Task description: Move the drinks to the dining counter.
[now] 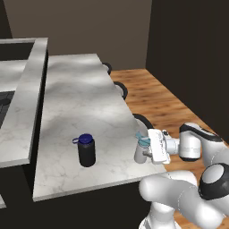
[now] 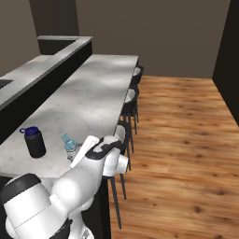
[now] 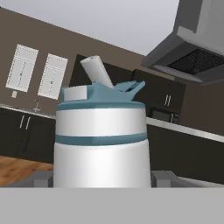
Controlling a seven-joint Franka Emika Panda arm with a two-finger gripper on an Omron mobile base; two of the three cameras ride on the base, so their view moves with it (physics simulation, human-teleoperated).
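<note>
tool point(image 1: 144, 151) tips hidden, grip cannot tell | white-grey bottle point(image 1: 141, 150) upright, spout up | black bottle point(image 1: 86, 150) upright on tabletop point(image 1: 85, 107)

Black bottle point(image 1: 86, 153), blue cap; white-grey bottle point(image 3: 101, 144), light-blue lid.

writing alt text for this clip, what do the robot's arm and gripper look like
A glossy white arm of rounded, bulbous segments, with dark grey to black caps and bands at the joints. The gripper is a boxy white hand on a short white wrist. No cables are visible.
</note>
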